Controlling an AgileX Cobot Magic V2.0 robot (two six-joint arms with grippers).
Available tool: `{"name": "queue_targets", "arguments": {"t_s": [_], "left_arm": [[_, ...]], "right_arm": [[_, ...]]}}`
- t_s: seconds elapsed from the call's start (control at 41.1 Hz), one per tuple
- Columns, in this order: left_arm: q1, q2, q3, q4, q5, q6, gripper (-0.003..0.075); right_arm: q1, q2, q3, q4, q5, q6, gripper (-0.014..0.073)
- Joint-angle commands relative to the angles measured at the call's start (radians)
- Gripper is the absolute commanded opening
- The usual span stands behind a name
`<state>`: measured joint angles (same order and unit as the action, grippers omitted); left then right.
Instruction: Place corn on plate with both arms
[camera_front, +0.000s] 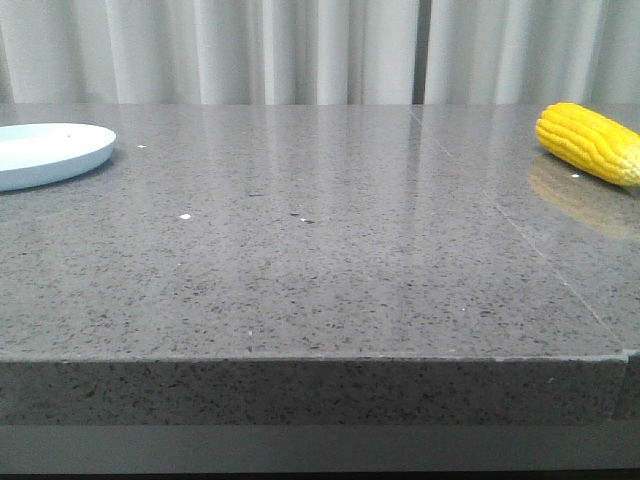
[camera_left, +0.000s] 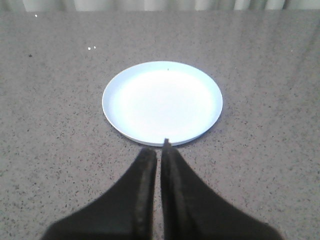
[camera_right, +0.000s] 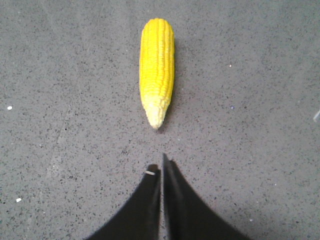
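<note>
The yellow corn lies on the grey table at the far right of the front view. In the right wrist view the corn lies lengthwise with its pale tip toward my right gripper, which is shut and empty, a short way off the tip. The pale plate sits at the far left of the front view, empty. In the left wrist view the plate lies just beyond my left gripper, which is shut and empty, its tips at the plate's near rim. Neither gripper shows in the front view.
The grey speckled stone table has its front edge low in the front view. A seam runs across the table's right part. Pale curtains hang behind the table.
</note>
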<state>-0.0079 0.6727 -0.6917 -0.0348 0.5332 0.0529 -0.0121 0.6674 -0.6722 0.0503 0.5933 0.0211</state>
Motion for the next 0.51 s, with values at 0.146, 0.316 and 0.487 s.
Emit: {"name": "queue_targets", "arguments": {"t_s": [0.146, 0.316, 0.487], "left_arm": [[0.0, 0.06, -0.035, -0.008, -0.024, 0.0, 0.0525], [0.0, 0.114, -0.077, -0.008, 0.056, 0.0, 0.0549], [0.0, 0.172, -0.138, -0.008, 0.104, 0.0, 0.0545]], "right_arm": [[-0.006, 0.013, -0.024, -0.002, -0.05, -0.014, 0.0617], [-0.006, 0.013, -0.024, -0.002, -0.05, -0.015, 0.0655], [-0.006, 0.013, -0.024, -0.002, -0.055, -0.015, 0.0655]]}}
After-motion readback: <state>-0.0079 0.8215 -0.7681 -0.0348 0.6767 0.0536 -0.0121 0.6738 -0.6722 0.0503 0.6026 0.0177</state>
